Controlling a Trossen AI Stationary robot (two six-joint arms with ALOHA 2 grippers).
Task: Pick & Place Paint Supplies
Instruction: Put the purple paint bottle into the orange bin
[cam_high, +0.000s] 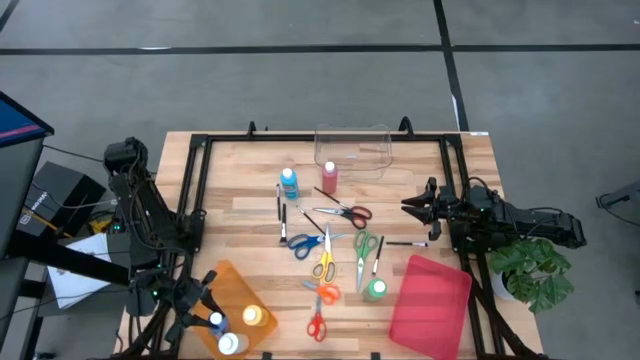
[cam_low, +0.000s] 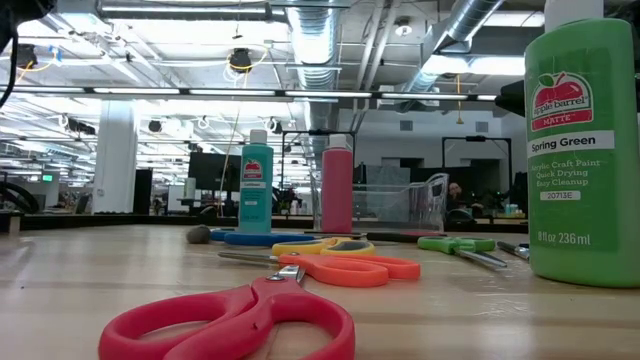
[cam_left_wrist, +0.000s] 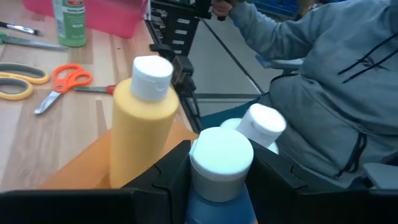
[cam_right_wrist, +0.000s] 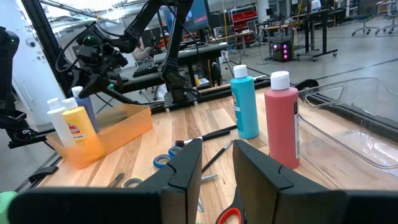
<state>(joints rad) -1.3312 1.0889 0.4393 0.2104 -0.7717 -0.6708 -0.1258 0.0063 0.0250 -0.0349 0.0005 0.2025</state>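
The left gripper has its 2 fingers closed on a dark blue bottle, upright, long axis vertical, inside the orange bin, beside the yellow bottle and white bottle. The right gripper, fingers narrowly apart and empty, hovers far from that bin, nearer the red bottle.

We see the tall green plastic paint bottle cut off at the low view's top edge, and the dark blue white-capped bottle's lower body hidden between dark fingers.
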